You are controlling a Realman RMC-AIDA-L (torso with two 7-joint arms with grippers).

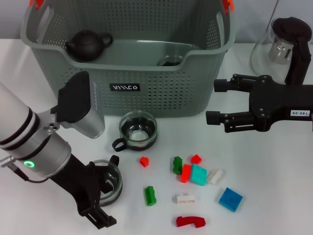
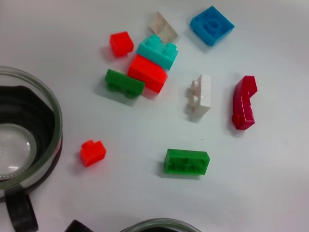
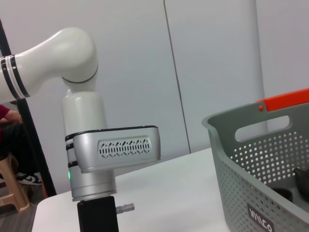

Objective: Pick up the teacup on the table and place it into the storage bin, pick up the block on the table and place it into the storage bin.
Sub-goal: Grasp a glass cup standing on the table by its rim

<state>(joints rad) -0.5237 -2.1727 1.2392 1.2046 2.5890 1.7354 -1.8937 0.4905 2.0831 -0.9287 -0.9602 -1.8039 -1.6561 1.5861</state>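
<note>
Left gripper [image 1: 103, 196]: lower left of the head view, lowered over a glass teacup [image 1: 108, 177] near the frame's bottom edge. One finger appears inside the rim, another lies outside; they are not yet clamped on the wall.
Right gripper [image 1: 211, 102]: right of centre in the head view, hanging above the table, fingers spread apart, holding nothing.
Storage bin [image 1: 146, 88]: fills the upper middle of the head view. A dark teapot [image 1: 88, 45] sits in its upper-left corner.
Second teacup [image 1: 138, 130]: centre of the head view, just in front of the bin's wall, black handle pointing lower left.
Blocks: scattered lower centre to lower right; a green block [image 1: 149, 195] and a small red block [image 1: 144, 161] lie nearest the left gripper.
Risk: a rim pinch on smooth glass may slip during the lift.
Risk: the lift path passes close to the second teacup; a low carry could knock it or strike the bin's wall.
</note>
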